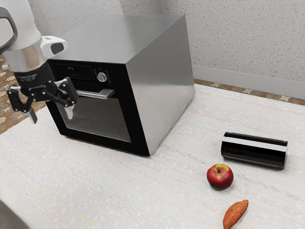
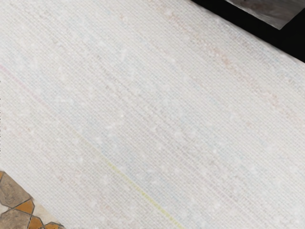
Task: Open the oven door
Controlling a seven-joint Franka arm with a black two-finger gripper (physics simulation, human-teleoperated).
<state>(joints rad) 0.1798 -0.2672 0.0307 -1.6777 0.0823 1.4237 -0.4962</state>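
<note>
While the jaws stand wide apart with nothing between them before the oven's front, the one oven door [image 1: 122,119] sits shut on the one steel oven [image 1: 162,81], facing the exterior view's lower left, its long axis running side to side, parallel to its single silver handle [image 1: 102,94]. Black-framed around a dark, glassy window [image 1: 97,119], it sits beneath one round knob [image 1: 101,77]; elsewhere on the pale surface [image 1: 124,191] lie one red apple [image 1: 220,177], one orange sweet potato [image 1: 234,214] and one black cylinder [image 1: 254,153] with a whitish stripe.
</note>
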